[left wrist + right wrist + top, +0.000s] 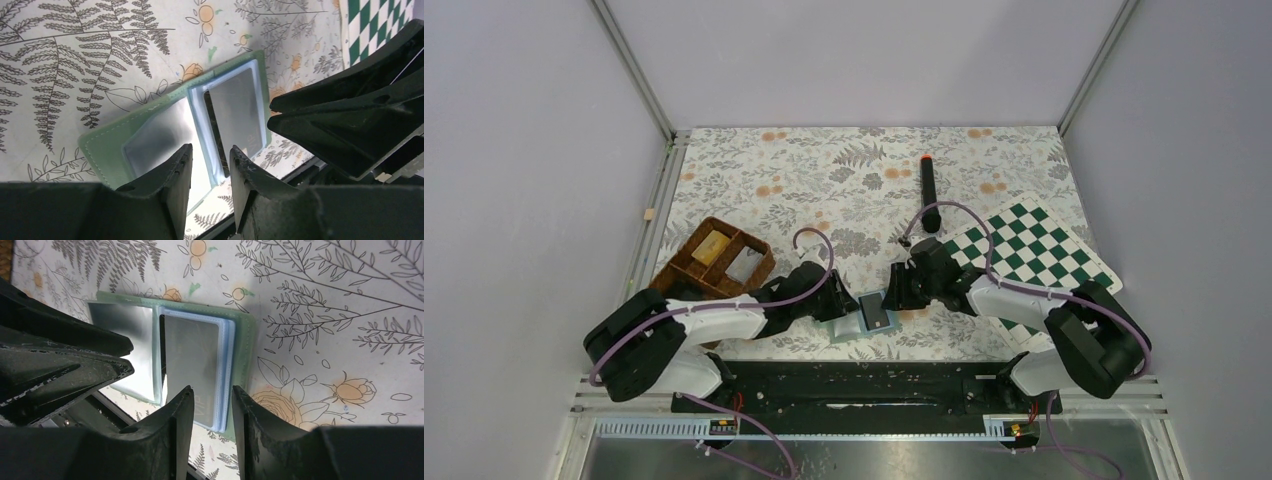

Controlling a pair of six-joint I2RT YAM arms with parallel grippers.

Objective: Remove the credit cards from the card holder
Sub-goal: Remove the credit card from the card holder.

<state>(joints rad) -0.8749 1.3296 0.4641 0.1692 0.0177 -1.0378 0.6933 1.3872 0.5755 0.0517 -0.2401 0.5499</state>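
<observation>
The sage-green card holder (852,328) lies open on the floral cloth between both arms, near the front edge. In the left wrist view the holder (107,145) shows a shiny clear sleeve on its left panel and a grey credit card (235,107) in the right one. The card also shows in the right wrist view (192,347) and the top view (877,313). My left gripper (210,150) is open just above the holder's fold. My right gripper (212,390) is open over the card panel's near edge (245,340).
A brown divided wicker tray (686,270) stands at the left with a yellowish-tan block (712,245) and a flat grey piece (744,263) in it. A black marker with a red tip (929,190) lies behind. A green chessboard (1039,250) is on the right.
</observation>
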